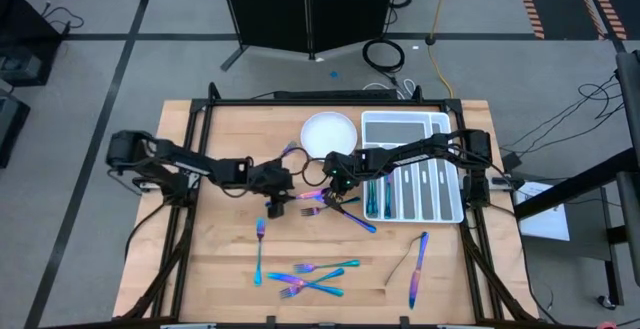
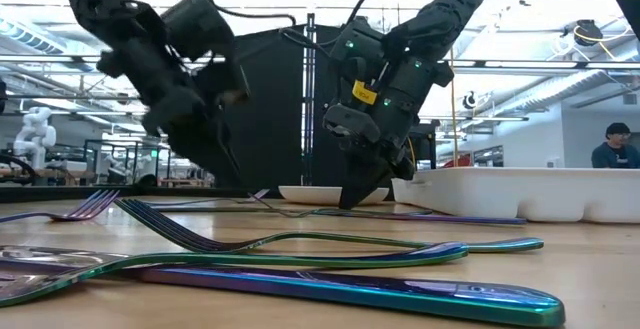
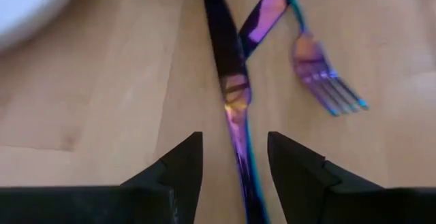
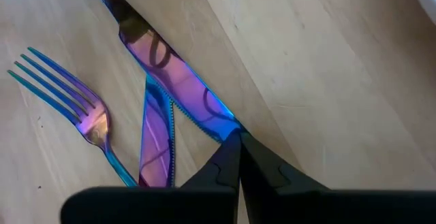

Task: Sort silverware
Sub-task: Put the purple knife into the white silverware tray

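Iridescent silverware lies scattered on the wooden table. One knife (image 3: pixel 231 88) lies mid-table beside a second knife (image 4: pixel 157 142) and a fork (image 4: pixel 75 108). My left gripper (image 3: pixel 235 163) is open, one finger on either side of that knife's near end, with a gap to each. My right gripper (image 4: pixel 238 152) is shut, with its tips on the knife's other end. In the high view the left gripper (image 1: pixel 277 207) and the right gripper (image 1: pixel 335 187) face each other below the white plate (image 1: pixel 330 134). My right gripper sets its shut fingertips (image 4: pixel 228 156) on the end of the knife (image 4: pixel 221 118), coming from above at a slant. The knife lies along the table, stretching away from the tips toward my left gripper. Whether the end is pinched or only pressed on cannot be told.
A white compartmented tray (image 1: pixel 445 169) stands at the right, holding a few pieces. More forks (image 1: pixel 305 279) lie near the front edge, a fork (image 1: pixel 259 249) at front left and a knife (image 1: pixel 417 264) at front right.
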